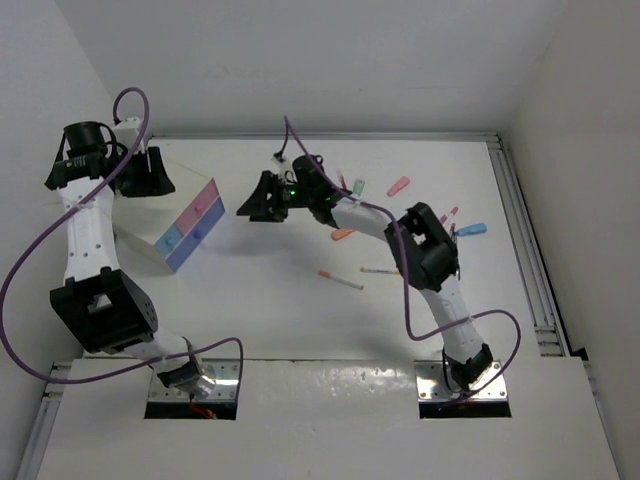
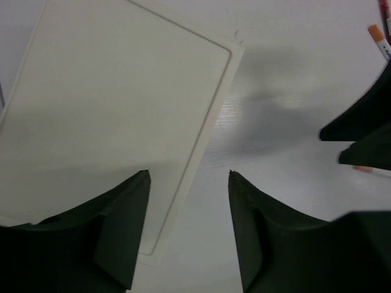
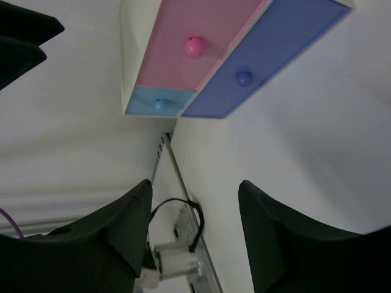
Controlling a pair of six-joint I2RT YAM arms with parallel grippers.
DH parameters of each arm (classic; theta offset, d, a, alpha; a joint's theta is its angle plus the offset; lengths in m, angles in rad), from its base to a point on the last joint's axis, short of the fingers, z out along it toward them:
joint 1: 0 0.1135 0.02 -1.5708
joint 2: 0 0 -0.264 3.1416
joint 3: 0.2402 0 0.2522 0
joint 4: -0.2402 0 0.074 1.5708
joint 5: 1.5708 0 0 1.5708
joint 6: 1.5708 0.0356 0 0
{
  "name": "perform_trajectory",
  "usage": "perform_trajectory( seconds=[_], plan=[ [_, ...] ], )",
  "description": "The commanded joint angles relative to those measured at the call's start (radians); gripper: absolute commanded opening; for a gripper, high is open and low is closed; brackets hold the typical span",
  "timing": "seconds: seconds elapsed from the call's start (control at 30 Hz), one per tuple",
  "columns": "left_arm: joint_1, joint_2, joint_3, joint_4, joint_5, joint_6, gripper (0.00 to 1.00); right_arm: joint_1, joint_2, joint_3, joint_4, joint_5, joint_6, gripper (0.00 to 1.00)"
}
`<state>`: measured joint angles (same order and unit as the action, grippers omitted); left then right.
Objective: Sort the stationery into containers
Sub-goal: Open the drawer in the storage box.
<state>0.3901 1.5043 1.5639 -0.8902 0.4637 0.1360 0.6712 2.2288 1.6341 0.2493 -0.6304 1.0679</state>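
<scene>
The containers are closed drawers in a small white cabinet (image 1: 150, 243): a pink drawer (image 3: 183, 36), a blue drawer (image 3: 275, 55) and a small light-blue one (image 3: 160, 102). My left gripper (image 1: 155, 185) hangs open over the cabinet's white top (image 2: 122, 91), holding nothing. My right gripper (image 1: 250, 205) is open and empty, just right of the drawer fronts and facing them. The stationery lies scattered on the table to the right: an orange piece (image 1: 343, 235), a green piece (image 1: 359, 187), a pink piece (image 1: 398, 186), a light-blue piece (image 1: 473, 229) and thin pens (image 1: 340, 280).
White walls close in the table at the left, back and right. A metal rail (image 1: 530, 270) runs along the right edge. Purple cables (image 1: 30, 260) loop from both arms. In the left wrist view the right gripper's black fingers (image 2: 366, 128) show at the right, with parts of a few pens around them.
</scene>
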Motion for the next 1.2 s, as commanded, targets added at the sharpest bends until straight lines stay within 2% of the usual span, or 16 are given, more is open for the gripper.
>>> perform_trajectory(
  seconds=[0.0,0.07,0.2,0.3,0.57,0.83,1.17],
  plan=[
    [0.029,0.02,-0.01,-0.015,0.072,0.102,0.57,0.06,0.092,0.113,0.238,0.052,0.201,0.58],
    [0.047,0.04,-0.024,-0.018,0.076,0.123,0.5,0.088,0.161,0.159,0.292,0.084,0.233,0.57],
    [0.066,0.063,-0.038,-0.024,0.092,0.154,0.41,0.122,0.261,0.243,0.288,0.193,0.283,0.54],
    [0.09,0.076,-0.06,-0.018,0.108,0.163,0.4,0.149,0.33,0.312,0.269,0.265,0.348,0.55],
    [0.11,0.073,-0.077,-0.044,0.121,0.218,0.35,0.195,0.477,0.487,0.226,0.36,0.353,0.5],
    [0.125,0.073,-0.125,-0.03,0.133,0.215,0.33,0.217,0.543,0.524,0.222,0.365,0.376,0.35],
    [0.124,0.085,-0.176,0.007,0.132,0.191,0.32,0.229,0.591,0.56,0.242,0.362,0.379,0.36]
  ],
)
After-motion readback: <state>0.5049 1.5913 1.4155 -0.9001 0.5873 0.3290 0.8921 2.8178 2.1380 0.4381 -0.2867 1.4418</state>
